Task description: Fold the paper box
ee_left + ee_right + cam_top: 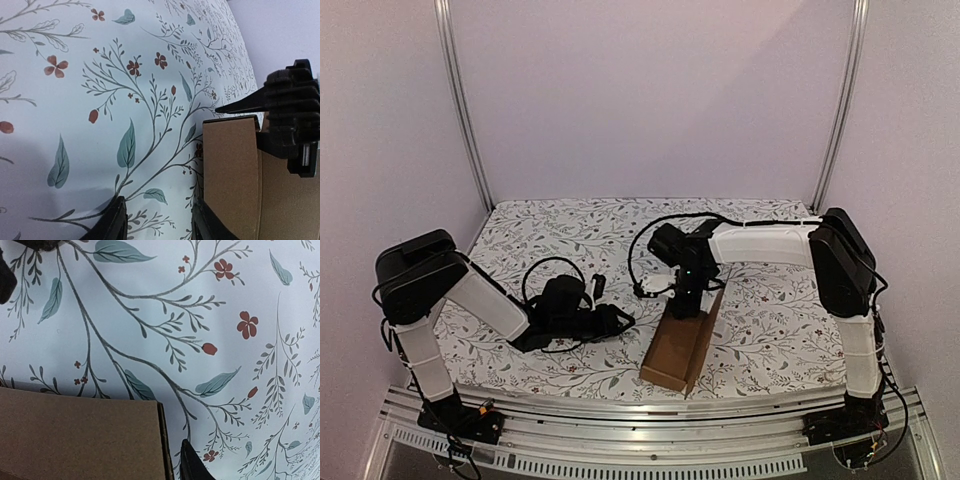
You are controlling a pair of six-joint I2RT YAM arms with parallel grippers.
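Note:
The paper box (682,345) is a plain brown cardboard oblong, only partly folded and lying on the floral tablecloth near the front edge, right of centre. My right gripper (688,298) hangs over the box's far end. In the right wrist view one finger (192,466) stands just beside the box's edge (80,435), with a thin gap between them. The cardboard hides the other finger. My left gripper (159,220) lies low on the cloth, just left of the box (232,175). It is open and empty, with bare cloth between its fingers.
A metal rail (640,405) runs along the near table edge. Metal frame posts (465,110) (840,100) stand at the back corners against pale walls. Black cables (555,265) loop over the left arm.

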